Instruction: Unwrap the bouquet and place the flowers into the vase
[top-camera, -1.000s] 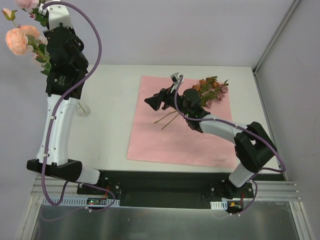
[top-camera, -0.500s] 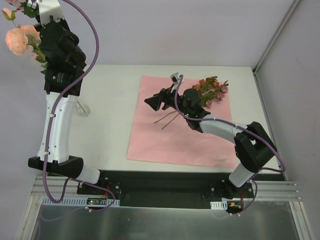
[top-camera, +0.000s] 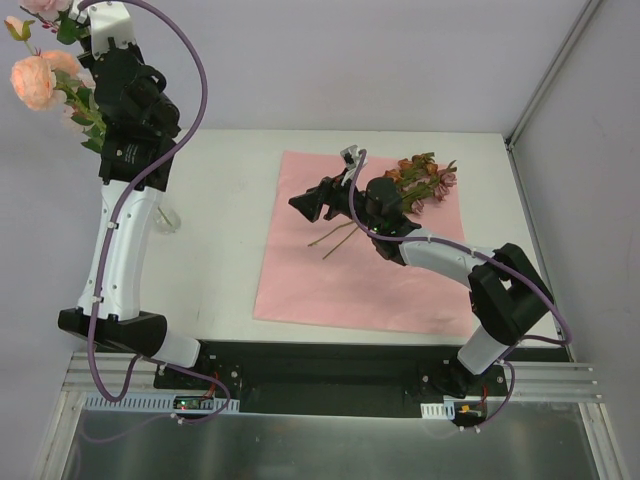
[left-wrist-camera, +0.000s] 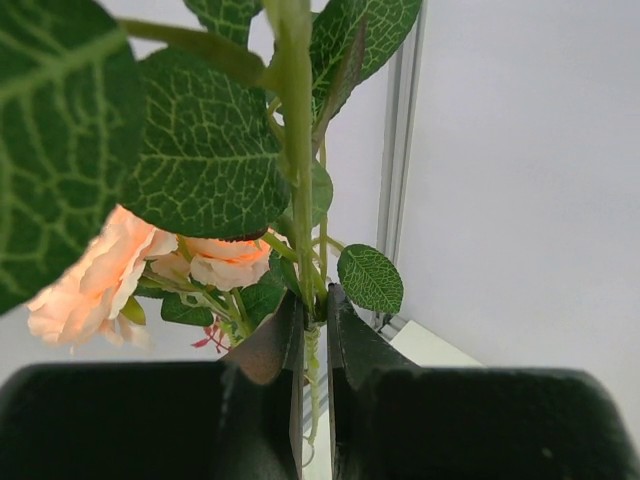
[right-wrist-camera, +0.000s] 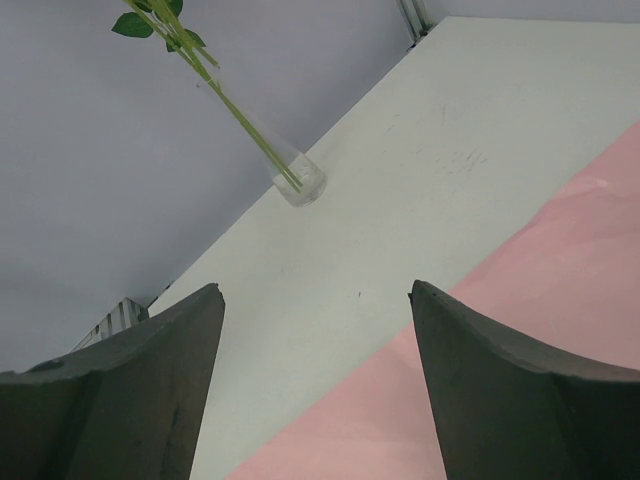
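1. The left jaws are pinched almost shut on the thin green stem of the rose spray (left-wrist-camera: 90, 280), just below its leaves. The stem runs straight down the narrow gap between them.
2. The left arm (top-camera: 125, 220) stands tall at the far-left side of the table (top-camera: 230, 200), so the peach blooms sit high above it. I judge this height is needed because the stems are much longer than the vase (right-wrist-camera: 300, 180).
3. In the right wrist view the lower stem ends are already inside the vase and slant up out of it. The vase stands upright on the bare table, well apart from the pink paper (top-camera: 340, 290). Because the spray leans, the grip is probably what stops it from tipping the small glass over.
4. The right jaws are spread wide and hold nothing. They hover above the paper's far-left part, facing the vase, close to the bare stem ends of the remaining flowers (top-camera: 425, 180).
5. Those rust-orange and mauve blooms lie on the flat paper near its far-right corner, partly hidden by the right arm (top-camera: 440, 250). The wrapping lies open, so the job looks roughly half done. The open jaws point away from this bunch.
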